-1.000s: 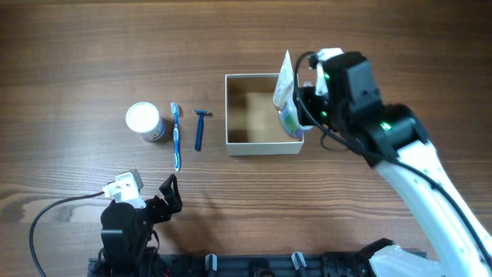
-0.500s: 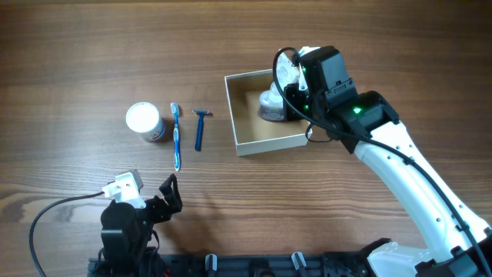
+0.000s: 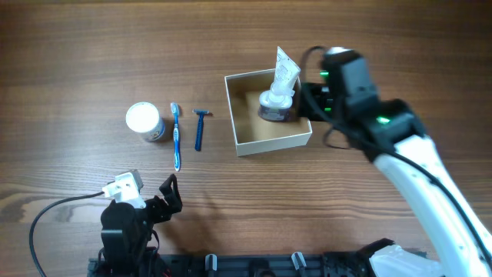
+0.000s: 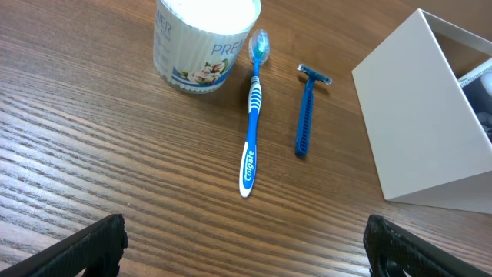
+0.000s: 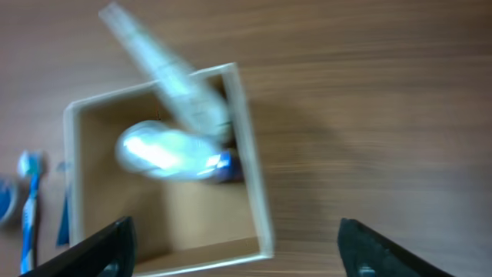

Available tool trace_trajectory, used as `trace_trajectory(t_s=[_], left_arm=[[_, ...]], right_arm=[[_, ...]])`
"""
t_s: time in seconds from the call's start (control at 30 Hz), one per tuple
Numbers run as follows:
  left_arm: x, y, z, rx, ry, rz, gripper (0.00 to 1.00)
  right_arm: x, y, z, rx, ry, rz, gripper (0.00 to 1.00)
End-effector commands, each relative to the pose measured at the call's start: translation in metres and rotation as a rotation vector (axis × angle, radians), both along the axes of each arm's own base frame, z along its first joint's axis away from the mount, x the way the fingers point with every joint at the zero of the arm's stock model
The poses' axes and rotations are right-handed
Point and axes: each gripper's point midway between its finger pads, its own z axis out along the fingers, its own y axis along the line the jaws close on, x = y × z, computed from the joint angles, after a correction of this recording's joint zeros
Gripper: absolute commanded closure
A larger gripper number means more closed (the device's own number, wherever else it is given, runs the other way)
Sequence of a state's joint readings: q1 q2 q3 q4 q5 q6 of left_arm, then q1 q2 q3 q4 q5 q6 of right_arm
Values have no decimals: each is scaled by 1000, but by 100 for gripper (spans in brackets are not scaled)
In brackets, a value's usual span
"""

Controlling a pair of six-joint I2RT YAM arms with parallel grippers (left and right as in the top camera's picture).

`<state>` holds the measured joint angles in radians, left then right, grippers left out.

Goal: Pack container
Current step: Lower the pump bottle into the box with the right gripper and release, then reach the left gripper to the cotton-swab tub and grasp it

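The square white-walled cardboard container [image 3: 273, 146] sits mid-table, a pale squeeze tube [image 3: 278, 86] leaning inside; the right gripper [image 5: 234, 246] hangs wide open and empty by its right wall; it should lift straight up, clear of the tube.

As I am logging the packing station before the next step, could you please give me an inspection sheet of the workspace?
Surface: wooden table, no spills seen.
Job's things: container holds a squeeze tube, cap down, tilted, flat end above the rim. The white-lidded jar stands outside, left of the container. The blue Colgate toothbrush and blue razor lie outside, between jar and container.
Clutter: nothing seen.
Grippers: left gripper open, holding nothing. Right gripper open, holding nothing.
Cables: black cable trails from the left arm.
Surroundings: nothing seen.
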<state>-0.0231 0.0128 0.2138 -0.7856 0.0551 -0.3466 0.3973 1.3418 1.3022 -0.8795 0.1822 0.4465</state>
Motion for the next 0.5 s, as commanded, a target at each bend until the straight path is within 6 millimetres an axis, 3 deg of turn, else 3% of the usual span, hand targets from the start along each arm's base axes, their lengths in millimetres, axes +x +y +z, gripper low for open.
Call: trace_trajectory(t_s=[0.0,0.1,0.23,0.37,0.47], left_arm=[[0,-1,2,-11,-11,-3,0],[0,-1,2,-11,-11,-3,0],[1,4,2,5,-13,20,0],[3,15,5,41,-27,76,0],[13,1,23,-41,-107,30,0]], right_arm=[[3,-62,15,6,-25,-219,6],[5,-91,7,63,20,-292,1],[6,-115,0,160,62,-350,0],[3,-131,-3,200,80,-396,0],[1,-135,-4,197,86,-405,0]])
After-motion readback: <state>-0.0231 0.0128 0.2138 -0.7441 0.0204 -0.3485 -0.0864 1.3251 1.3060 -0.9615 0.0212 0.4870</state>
